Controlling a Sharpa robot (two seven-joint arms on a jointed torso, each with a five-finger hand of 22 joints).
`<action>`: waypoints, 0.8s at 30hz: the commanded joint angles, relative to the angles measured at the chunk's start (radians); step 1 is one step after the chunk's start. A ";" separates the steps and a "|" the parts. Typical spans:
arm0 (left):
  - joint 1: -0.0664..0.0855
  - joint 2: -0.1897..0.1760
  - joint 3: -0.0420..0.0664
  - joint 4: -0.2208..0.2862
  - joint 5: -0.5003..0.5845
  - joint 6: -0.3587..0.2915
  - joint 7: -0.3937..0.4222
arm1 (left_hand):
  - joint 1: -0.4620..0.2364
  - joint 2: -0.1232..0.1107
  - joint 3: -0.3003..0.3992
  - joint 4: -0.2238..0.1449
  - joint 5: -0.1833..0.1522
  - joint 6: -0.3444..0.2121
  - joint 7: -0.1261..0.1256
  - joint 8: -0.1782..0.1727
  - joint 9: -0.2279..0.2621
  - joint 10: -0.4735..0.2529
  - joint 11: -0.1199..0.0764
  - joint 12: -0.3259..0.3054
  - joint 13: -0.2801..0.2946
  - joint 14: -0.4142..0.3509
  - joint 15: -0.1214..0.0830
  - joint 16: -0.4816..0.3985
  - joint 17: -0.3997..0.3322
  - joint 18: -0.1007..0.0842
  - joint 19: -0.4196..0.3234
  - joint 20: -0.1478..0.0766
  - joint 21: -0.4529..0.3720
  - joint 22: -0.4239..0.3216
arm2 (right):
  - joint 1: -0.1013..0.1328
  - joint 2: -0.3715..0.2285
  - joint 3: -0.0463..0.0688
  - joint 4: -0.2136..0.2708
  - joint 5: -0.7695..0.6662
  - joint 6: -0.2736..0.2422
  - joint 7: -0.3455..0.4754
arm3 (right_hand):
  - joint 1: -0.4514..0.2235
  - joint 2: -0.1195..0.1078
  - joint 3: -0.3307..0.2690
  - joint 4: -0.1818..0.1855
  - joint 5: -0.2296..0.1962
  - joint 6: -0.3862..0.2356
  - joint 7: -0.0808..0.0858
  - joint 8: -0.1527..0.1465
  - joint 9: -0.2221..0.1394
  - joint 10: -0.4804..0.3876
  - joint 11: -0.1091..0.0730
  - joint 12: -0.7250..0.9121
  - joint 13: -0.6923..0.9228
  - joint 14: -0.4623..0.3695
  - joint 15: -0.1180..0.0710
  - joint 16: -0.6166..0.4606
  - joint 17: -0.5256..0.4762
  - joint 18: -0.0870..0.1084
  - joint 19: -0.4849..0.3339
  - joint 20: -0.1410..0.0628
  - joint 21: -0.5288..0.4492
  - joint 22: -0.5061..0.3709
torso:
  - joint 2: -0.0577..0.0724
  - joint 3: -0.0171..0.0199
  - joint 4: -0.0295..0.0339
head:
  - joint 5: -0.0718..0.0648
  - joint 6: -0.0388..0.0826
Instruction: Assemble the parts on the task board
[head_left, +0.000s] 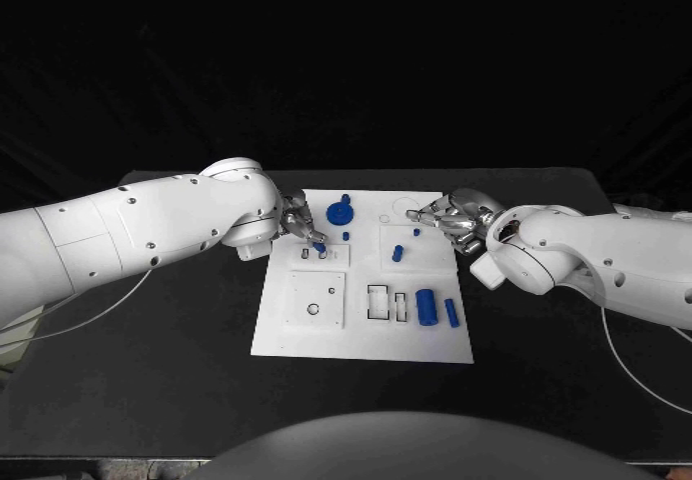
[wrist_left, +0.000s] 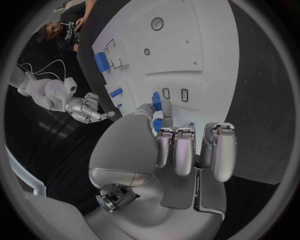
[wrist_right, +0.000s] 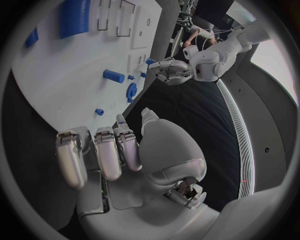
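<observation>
The white task board (head_left: 361, 330) lies in the middle of the black table. My left hand (head_left: 299, 225) hovers over the board's far left part and pinches a small blue part (wrist_left: 156, 99) between thumb and a finger, just above two small slots (wrist_left: 175, 94). My right hand (head_left: 450, 218) hangs over the board's far right corner with its fingers (wrist_right: 109, 152) curled in and nothing in them. On the board lie a round blue gear (head_left: 340, 212), a short blue peg (head_left: 398, 253), a thick blue cylinder (head_left: 427, 305) and a slim blue bar (head_left: 451, 313).
Rectangular cutouts (head_left: 379, 302) sit left of the thick cylinder, and a square plate with a round hole (head_left: 315, 300) takes up the board's near left. Thin cables (head_left: 101, 310) trail over the table on both sides. Black table (head_left: 173, 380) surrounds the board.
</observation>
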 joint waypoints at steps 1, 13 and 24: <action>0.000 -0.011 0.000 0.037 -0.034 -0.086 -0.028 | 0.012 -0.007 0.011 -0.003 0.006 -0.001 -0.005 -0.001 0.001 0.104 -0.003 0.002 0.263 0.104 -0.005 0.003 0.263 -0.008 0.102 -0.007 0.002 0.263 | -0.001 -0.001 0.000 0.000 -0.005 0.010 0.006 | 0.010 0.000 -0.003 -0.001 0.007 -0.004 0.040 0.005 0.002 0.107 0.006 0.000 0.260 0.106 0.005 0.004 0.263 -0.007 0.105 0.007 0.004 0.263 | 0.001 0.0001 0.0003 | 0.000 0.000; -0.002 -0.019 -0.002 0.072 -0.097 -0.124 -0.062 | 0.018 -0.010 0.019 -0.003 0.007 0.000 -0.005 -0.002 0.001 0.104 -0.003 0.002 0.263 0.104 -0.005 0.003 0.263 -0.008 0.102 -0.007 0.002 0.263 | -0.001 -0.001 0.000 0.002 -0.005 0.010 0.006 | 0.010 0.000 -0.003 -0.001 0.007 -0.004 0.040 0.005 0.002 0.107 0.006 0.000 0.260 0.106 0.005 0.004 0.263 -0.007 0.105 0.007 0.004 0.263 | 0.000 -0.0001 -0.0001 | 0.004 0.000; -0.007 -0.019 -0.033 0.081 -0.193 -0.165 -0.085 | 0.017 -0.010 0.021 -0.002 0.007 0.001 -0.005 -0.003 0.001 0.104 -0.003 0.002 0.263 0.104 -0.005 0.003 0.263 -0.008 0.102 -0.007 0.002 0.263 | -0.001 0.000 0.000 0.002 -0.005 0.011 0.007 | 0.010 0.000 -0.003 -0.001 0.007 -0.004 0.040 0.005 0.002 0.107 0.006 0.000 0.260 0.106 0.005 0.004 0.263 -0.007 0.105 0.007 0.004 0.263 | 0.000 -0.0002 -0.0002 | 0.006 0.000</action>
